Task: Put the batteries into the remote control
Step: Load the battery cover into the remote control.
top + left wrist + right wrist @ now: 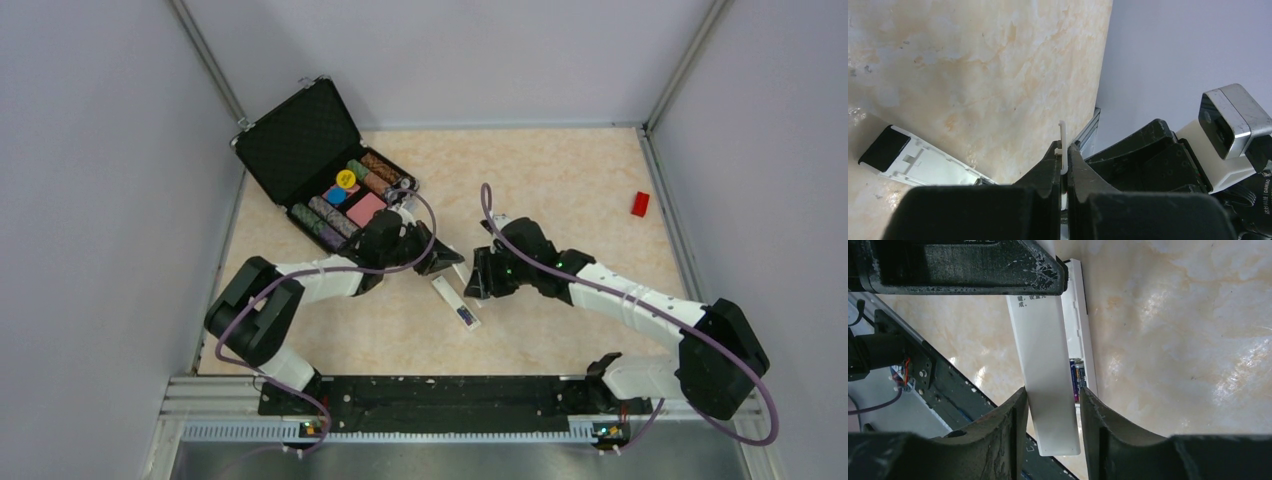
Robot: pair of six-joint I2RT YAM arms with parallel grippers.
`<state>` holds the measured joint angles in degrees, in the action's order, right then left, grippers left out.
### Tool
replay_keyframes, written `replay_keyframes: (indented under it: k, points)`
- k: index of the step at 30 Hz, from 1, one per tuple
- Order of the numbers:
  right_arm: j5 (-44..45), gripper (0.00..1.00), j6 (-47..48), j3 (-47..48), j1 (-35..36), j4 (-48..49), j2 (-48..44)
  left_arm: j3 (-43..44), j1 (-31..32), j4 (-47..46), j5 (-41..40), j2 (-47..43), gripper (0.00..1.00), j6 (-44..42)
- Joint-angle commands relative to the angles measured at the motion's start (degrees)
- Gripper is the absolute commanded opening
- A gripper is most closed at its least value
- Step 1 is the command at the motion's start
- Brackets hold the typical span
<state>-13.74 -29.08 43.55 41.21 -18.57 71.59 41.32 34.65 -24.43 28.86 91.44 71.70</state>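
Note:
The white remote control (455, 303) lies on the table between both grippers, its dark end toward the near edge. In the right wrist view its open compartment (1079, 315) holds a purplish battery (1077, 380). My left gripper (446, 262) is shut on a thin white cover plate, seen edge-on in the left wrist view (1063, 145), with the remote (918, 162) lying beyond it. In the right wrist view that cover (1048, 375) hangs over the remote. My right gripper (1052, 400) is open, with one finger on each side of the cover's lower end. A second battery shows beside the first.
An open black case (300, 135) with coloured blocks and rolls stands at the back left. A small red block (640, 203) lies at the right. Grey walls close in three sides. A metal rail (400, 430) runs along the near edge.

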Motion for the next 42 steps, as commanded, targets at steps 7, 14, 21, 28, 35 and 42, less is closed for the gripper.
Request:
replay_keyframes:
  k: [7, 14, 21, 28, 35, 42]
  points:
    - [0.95, 0.4, 2.88, 2.5, 4.59, -0.31, 1.02, -3.32, 0.28, -6.28, -2.15, -4.32, 0.0, 2.89]
    - [4.55, 0.47, 4.43, 2.89, 6.7, -3.14, -0.14, -3.93, 0.28, -2.98, -3.94, -6.25, 0.0, 1.04]
    - [6.23, 0.44, 4.84, 2.66, 7.13, -4.8, -2.01, -4.23, 0.24, -1.34, -4.55, -7.02, 0.0, -0.61]
    - [7.65, 0.43, 4.65, 2.68, 7.82, -4.67, -2.57, -4.93, 0.29, -1.09, -4.77, -7.29, 0.0, -0.87]
    - [7.41, 0.24, 4.42, 2.6, 8.44, -4.18, -2.37, -5.46, 0.27, -1.33, -4.7, -7.55, 0.0, -0.6]
    - [7.57, 0.15, 4.08, 1.76, 8.78, -5.52, -2.98, -3.96, 0.29, 7.86, -8.3, -9.59, 0.46, -5.09]
